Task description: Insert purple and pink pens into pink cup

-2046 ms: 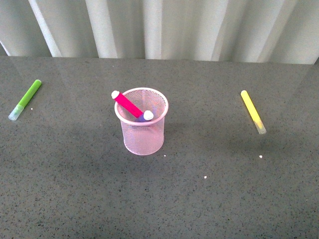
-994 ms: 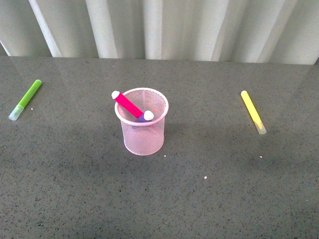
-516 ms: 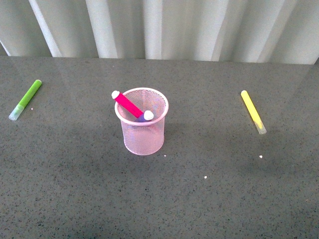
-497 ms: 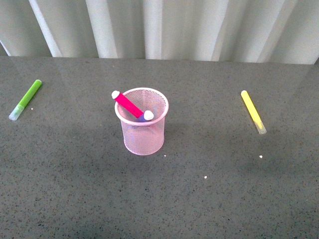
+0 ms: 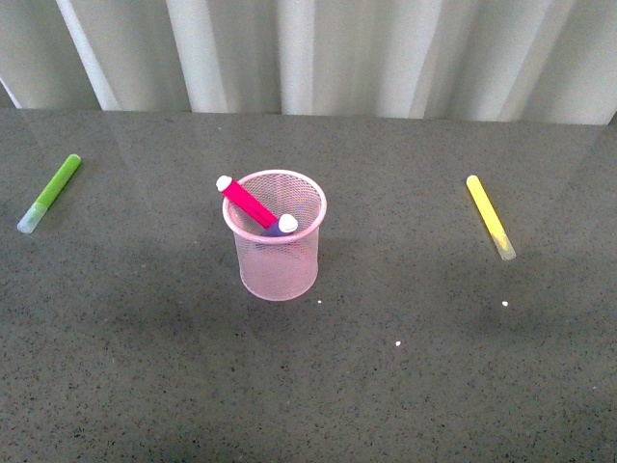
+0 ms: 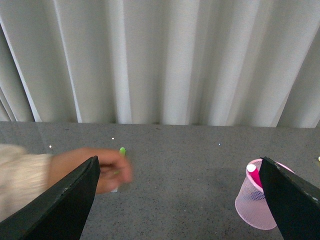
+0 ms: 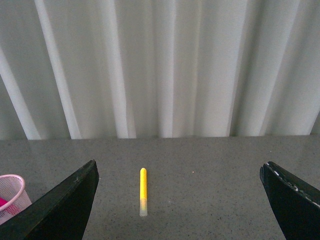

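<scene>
Pink mesh cup (image 5: 277, 253) hides most of both pens (image 5: 253, 208); both arms' jaws spread wide, empty.

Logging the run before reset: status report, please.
Left gripper and right gripper open, empty. Pink pen and purple pen in pink cup. A person's hand at green marker.

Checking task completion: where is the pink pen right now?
In the front view, the pink pen stands tilted inside the pink cup at table centre, its cap over the left rim, beside the purple pen.
</scene>
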